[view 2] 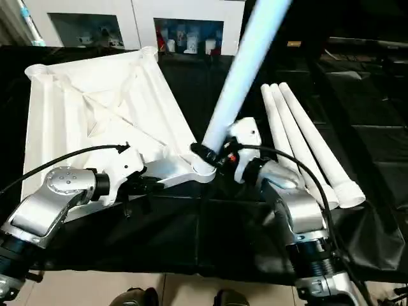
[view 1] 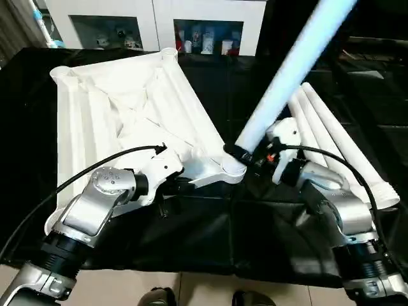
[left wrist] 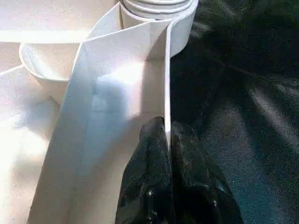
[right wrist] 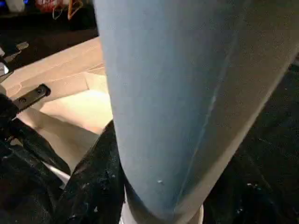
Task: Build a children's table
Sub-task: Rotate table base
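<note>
The children's table top [view 1: 121, 108] lies upside down on a black cloth, ribbed underside up. My left gripper [left wrist: 166, 128] is shut on the thin rim wall [left wrist: 167, 88] of the top, just short of the near right corner socket [view 1: 229, 171]. One white leg [view 1: 287, 76] stands in that socket and leans up and to the right. My right gripper [view 1: 245, 155] is shut around the leg's lower end, right above the socket; a black finger [right wrist: 88, 186] presses against the leg [right wrist: 177, 93]. Three more legs [view 1: 338, 146] lie side by side to the right of my right arm.
The black cloth [view 1: 210, 236] covers the work surface out to its near edge. A white glass-door cabinet [view 1: 159, 19] with small items inside stands behind the table top. A black cable [view 1: 95, 162] loops over my left forearm.
</note>
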Motion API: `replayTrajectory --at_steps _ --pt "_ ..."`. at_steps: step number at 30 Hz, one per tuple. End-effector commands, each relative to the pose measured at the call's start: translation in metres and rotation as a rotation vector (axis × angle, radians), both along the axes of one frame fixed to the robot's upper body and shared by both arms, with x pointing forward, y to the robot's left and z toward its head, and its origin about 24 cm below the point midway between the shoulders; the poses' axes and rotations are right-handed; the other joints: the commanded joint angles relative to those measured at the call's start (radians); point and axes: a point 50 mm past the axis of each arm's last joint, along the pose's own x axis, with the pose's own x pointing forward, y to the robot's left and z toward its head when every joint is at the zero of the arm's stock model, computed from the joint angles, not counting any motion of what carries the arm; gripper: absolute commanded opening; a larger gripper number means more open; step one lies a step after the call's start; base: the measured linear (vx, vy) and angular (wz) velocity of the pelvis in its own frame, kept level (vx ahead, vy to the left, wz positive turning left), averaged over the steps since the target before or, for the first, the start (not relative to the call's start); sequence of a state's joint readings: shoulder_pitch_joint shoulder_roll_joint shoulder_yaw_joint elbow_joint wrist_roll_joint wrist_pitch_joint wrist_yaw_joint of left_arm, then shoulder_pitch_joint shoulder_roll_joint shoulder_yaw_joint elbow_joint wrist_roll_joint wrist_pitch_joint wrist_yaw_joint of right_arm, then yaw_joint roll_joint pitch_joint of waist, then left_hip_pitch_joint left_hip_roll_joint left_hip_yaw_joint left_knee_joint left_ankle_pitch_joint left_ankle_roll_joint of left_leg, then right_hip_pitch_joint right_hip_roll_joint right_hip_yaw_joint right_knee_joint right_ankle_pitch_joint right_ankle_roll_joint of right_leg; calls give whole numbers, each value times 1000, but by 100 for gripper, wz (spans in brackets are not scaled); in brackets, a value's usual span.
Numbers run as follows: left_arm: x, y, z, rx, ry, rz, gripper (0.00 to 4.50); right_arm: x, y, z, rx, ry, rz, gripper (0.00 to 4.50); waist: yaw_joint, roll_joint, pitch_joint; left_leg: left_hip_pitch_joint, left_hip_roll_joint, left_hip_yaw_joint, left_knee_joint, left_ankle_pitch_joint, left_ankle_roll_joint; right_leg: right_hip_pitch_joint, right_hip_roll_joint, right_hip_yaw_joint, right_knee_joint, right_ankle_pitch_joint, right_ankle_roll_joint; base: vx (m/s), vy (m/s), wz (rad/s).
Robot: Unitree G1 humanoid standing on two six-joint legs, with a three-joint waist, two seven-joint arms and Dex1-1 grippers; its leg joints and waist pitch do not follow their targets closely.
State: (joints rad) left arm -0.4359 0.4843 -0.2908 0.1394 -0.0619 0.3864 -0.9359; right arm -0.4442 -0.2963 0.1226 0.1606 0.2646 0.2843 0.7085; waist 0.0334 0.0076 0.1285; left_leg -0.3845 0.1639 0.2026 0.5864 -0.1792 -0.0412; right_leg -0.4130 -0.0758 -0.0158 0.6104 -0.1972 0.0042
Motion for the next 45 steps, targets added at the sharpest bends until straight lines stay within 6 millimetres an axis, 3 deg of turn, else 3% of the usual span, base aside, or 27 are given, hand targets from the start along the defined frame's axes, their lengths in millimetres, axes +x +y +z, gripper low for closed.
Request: replayTrajectory --at_steps 1,11,12,13,14,15,16,18,19,29,38,42,45 --pt "2 -6 1 -15 -20 -14 0 -13 9 -46 -101 224 85 184 -5 -15 -46 18 63 -33 -92 -278 26 20 -66 44 -94 -391 -177 0 0 0" --pt "0 -3 2 1 -18 -33 0 -6 8 -45 -146 249 125 184 -4 -14 -45 22 66 -35 -97 -307 13 16 -64 46 -95 -377 -182 0 0 0" --pt "0 -3 1 4 -15 -39 0 -5 8 -45 -162 255 144 184 -5 -17 -44 20 66 -34 -97 -307 13 17 -64 46 -95 -375 -181 0 0 0" --pt "-1 -2 1 8 -11 -48 0 -4 8 -44 -179 259 163 184 -7 -26 -45 19 65 -33 -96 -304 19 18 -64 45 -95 -373 -182 0 0 0" --pt "-1 -1 1 9 -9 -52 0 -3 8 -44 -182 259 169 184 -5 -23 -45 20 66 -35 -96 -302 20 18 -66 46 -94 -377 -183 0 0 0" --pt "-2 0 1 11 -7 -58 0 -2 8 -42 -183 260 175 184 -6 -27 -44 19 65 -34 -96 -295 25 17 -67 47 -95 -388 -181 0 0 0" --pt "-2 2 2 25 -5 -69 0 2 9 -40 -177 263 186 184 -6 -39 -46 19 65 -33 -95 -286 31 18 -68 47 -97 -400 -176 0 0 0" --pt "-2 2 2 31 -4 -72 0 3 9 -39 -174 267 190 184 -4 -33 -45 21 66 -33 -97 -283 30 15 -67 47 -98 -409 -172 0 0 0" --pt "-2 4 2 40 -6 -71 0 4 10 -38 -171 269 199 184 -4 -40 -42 19 66 -33 -98 -283 29 16 -67 47 -98 -410 -170 0 0 0" --pt "-4 7 4 42 -1 -72 0 2 9 -44 -192 280 222 184 -3 -36 -36 22 69 -35 -104 -306 14 12 -67 48 -100 -413 -173 0 0 0" --pt "-4 8 2 50 10 -83 0 1 9 -48 -195 283 220 184 -5 -33 -41 21 70 -34 -106 -301 11 16 -66 47 -97 -365 -194 0 0 0" --pt "0 5 -3 59 17 -13 0 6 14 -52 -166 280 107 184 -5 -32 -40 24 71 -34 -107 -321 3 12 -67 49 -101 -401 -188 0 0 0" --pt "3 -1 -7 58 25 36 0 11 22 -57 -119 296 -27 184 -10 -35 -31 27 68 -45 -114 -400 -30 6 -74 48 -115 -581 -139 0 0 0"
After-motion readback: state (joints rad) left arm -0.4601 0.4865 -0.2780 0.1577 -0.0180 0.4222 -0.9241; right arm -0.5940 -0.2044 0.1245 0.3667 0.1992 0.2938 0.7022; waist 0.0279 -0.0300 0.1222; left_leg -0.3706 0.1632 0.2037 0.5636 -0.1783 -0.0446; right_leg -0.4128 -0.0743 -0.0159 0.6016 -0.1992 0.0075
